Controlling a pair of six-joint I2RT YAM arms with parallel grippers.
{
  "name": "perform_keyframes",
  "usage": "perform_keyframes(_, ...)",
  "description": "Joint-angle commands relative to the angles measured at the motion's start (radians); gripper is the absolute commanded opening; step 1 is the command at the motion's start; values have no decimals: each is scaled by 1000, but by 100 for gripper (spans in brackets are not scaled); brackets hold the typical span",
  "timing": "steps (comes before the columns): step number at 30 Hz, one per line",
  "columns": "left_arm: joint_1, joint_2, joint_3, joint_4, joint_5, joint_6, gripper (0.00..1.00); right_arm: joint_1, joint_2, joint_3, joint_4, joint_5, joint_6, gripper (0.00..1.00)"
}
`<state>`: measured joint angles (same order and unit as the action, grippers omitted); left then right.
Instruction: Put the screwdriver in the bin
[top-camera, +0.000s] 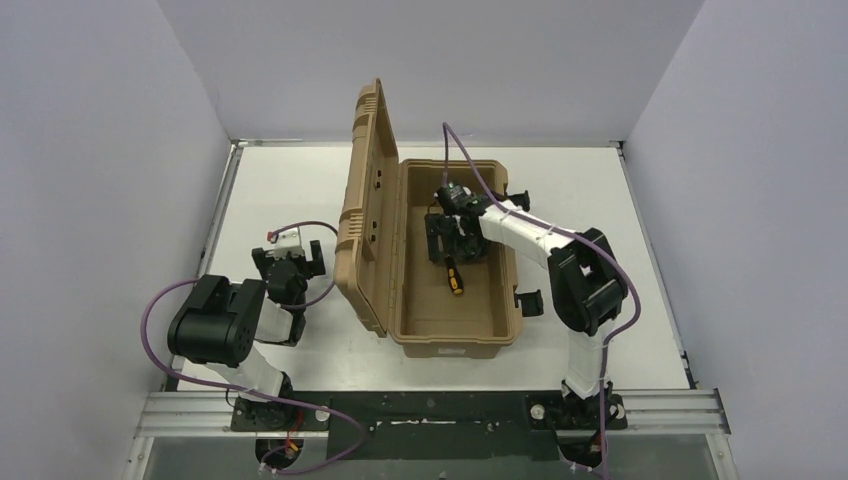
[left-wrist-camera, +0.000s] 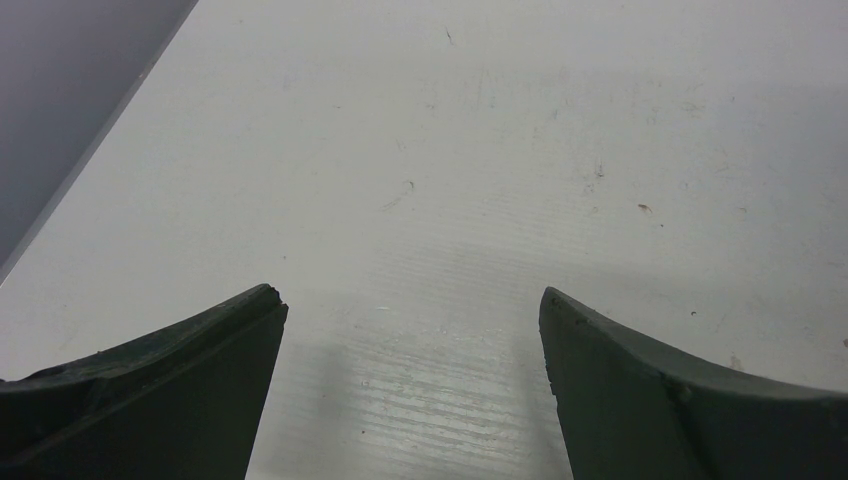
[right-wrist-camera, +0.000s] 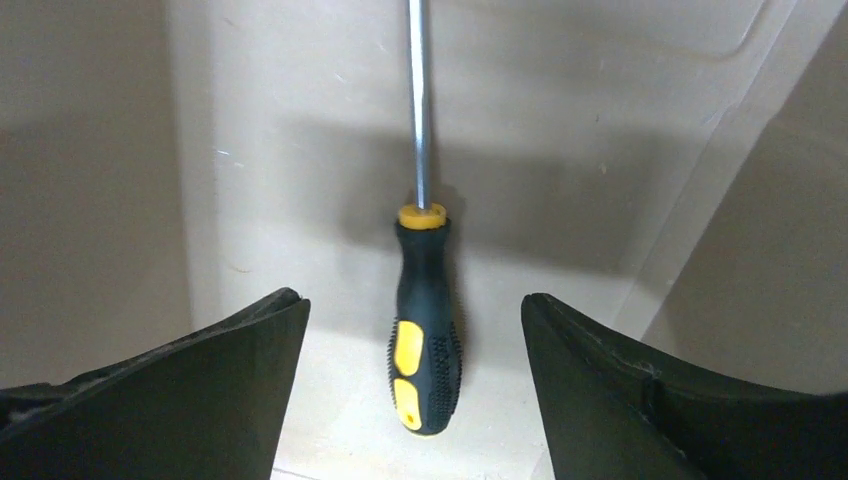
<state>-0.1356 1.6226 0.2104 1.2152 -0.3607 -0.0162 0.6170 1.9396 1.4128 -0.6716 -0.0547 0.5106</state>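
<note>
Both hands, jaws spread wide
Right hand (top-camera: 452, 240) reaches toward 11 o'clock from its base, pointing down; left hand (top-camera: 290, 262) folded back at 12 o'clock.

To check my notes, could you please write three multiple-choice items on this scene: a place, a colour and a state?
1. The screwdriver lies: A on the table; B on the floor of the bin; C on the lid.
2. Its handle is: A red and white; B yellow and black; C blue.
3. The right gripper is: A open; B shut on the screwdriver; C shut, empty.
Answers: B, tan walls surround it; B, the wrist view shows it; A, both fingers stand clear of the handle.
</note>
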Motion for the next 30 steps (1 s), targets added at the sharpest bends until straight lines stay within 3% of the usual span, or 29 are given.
perform_keyframes(1, 6, -1, 24, 47, 7, 2, 97, 2, -28, 205, -106, 43, -26, 84)
perform_keyframes(6, 6, -1, 24, 48, 8, 2, 97, -1, -72, 337, -144, 97, -100, 100)
perform_keyframes(11, 7, -1, 24, 47, 9, 2, 97, -48, -167, 353, -118, 192, -187, 100)
perform_keyframes(15, 8, -1, 24, 46, 10, 1, 97, -182, -279, 297, -56, 253, -212, 100)
perform_keyframes(20, 7, -1, 24, 46, 10, 2, 97, -429, -447, 123, 83, 217, -249, 100)
perform_keyframes(23, 7, -1, 24, 45, 10, 2, 97, -607, -526, -76, 203, 157, -273, 100)
perform_keyframes(30, 8, -3, 24, 41, 12, -1, 97, -837, -662, -604, 700, -76, -304, 100)
